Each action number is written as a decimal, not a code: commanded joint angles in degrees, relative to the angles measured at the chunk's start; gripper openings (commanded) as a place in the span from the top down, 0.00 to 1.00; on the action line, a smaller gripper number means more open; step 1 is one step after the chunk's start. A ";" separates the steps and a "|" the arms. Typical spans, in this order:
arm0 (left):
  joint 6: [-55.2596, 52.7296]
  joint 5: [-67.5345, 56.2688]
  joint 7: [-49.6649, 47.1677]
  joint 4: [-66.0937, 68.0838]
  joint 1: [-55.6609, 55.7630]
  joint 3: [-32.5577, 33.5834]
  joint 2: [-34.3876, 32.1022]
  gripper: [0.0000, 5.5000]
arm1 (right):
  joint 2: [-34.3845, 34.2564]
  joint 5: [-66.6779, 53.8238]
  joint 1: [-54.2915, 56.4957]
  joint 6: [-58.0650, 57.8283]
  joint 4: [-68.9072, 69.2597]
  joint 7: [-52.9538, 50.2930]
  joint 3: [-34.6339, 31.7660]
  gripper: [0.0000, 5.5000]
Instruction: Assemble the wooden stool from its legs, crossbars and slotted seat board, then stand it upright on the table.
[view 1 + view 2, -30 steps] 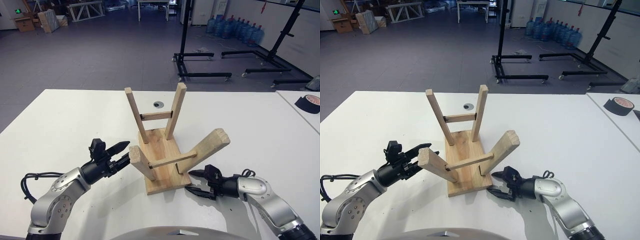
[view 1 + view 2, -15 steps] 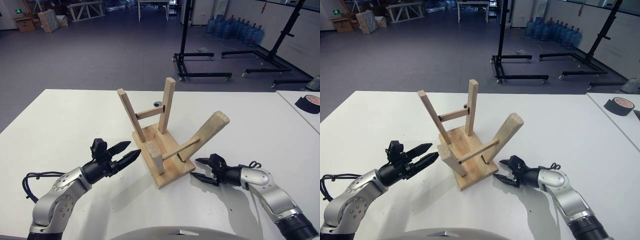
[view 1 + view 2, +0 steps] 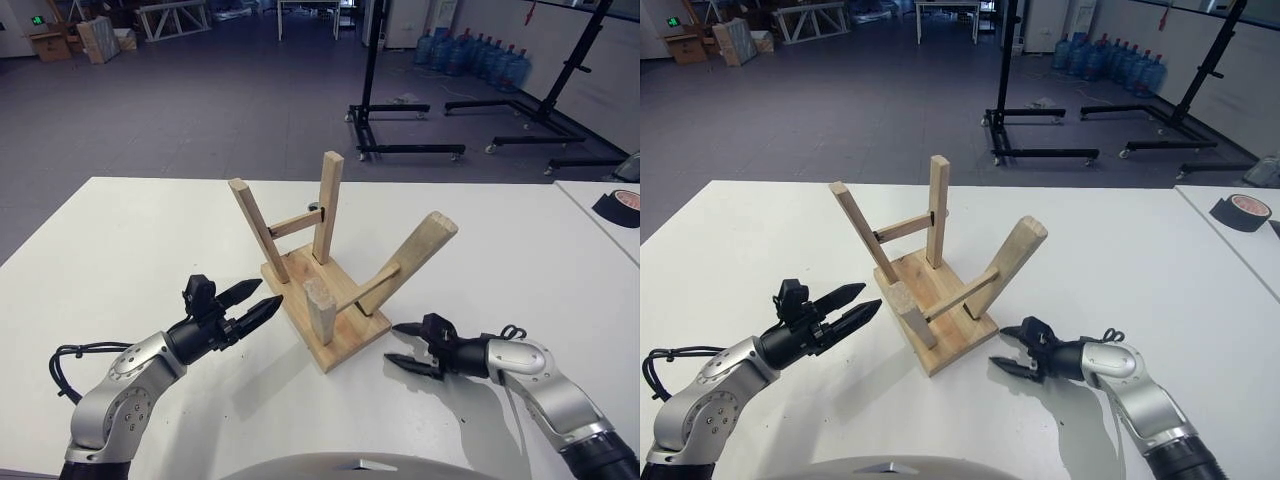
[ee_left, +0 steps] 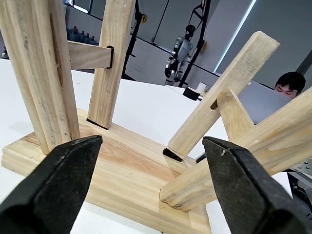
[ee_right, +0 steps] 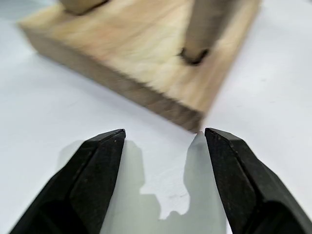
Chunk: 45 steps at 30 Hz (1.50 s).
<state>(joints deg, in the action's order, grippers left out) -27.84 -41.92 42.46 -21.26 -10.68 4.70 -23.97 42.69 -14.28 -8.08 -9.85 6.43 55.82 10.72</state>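
Resting upturned on its seat board [image 3: 347,342] just beyond the tips of the empty, wide-spread left gripper [image 3: 268,293] and right gripper [image 3: 390,345], the stool [image 3: 330,285] looks stiff, light, perhaps loose-jointed; best gripped low on a leg [image 3: 322,310].

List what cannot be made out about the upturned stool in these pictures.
- Sitting side of the seat board: it lies face down on the table in the eye views, so the board itself hides it.
- Leg socket: blurred in the right wrist view, so the fit cannot be judged.
- Joints of the far crossbar: too small in the eye views.
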 commanded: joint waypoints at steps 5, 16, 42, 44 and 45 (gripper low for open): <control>1.13 1.39 -0.18 0.78 0.19 -0.41 0.54 0.31 | 4.04 -5.25 -3.14 -1.94 9.58 6.92 -2.86 0.45; 0.89 1.23 0.55 1.82 0.85 0.18 -0.06 0.31 | -0.09 -35.48 7.22 -8.18 32.30 -1.56 -18.08 0.45; -1.58 1.20 1.54 2.91 3.07 -0.67 -1.14 0.31 | -9.22 49.62 4.03 27.19 -10.91 -36.05 11.87 0.45; -1.54 1.07 1.38 2.98 3.05 -0.26 -1.18 0.31 | -8.49 46.76 4.56 25.96 -9.83 -32.75 12.56 0.45; -1.25 1.25 1.27 2.97 2.73 -0.30 -0.96 0.31 | -8.44 45.00 5.16 25.34 -9.03 -31.72 12.44 0.45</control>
<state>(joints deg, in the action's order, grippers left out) -27.90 -41.42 43.91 -18.74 -9.11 4.70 -23.77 31.50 29.50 5.23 23.45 10.84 7.89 14.22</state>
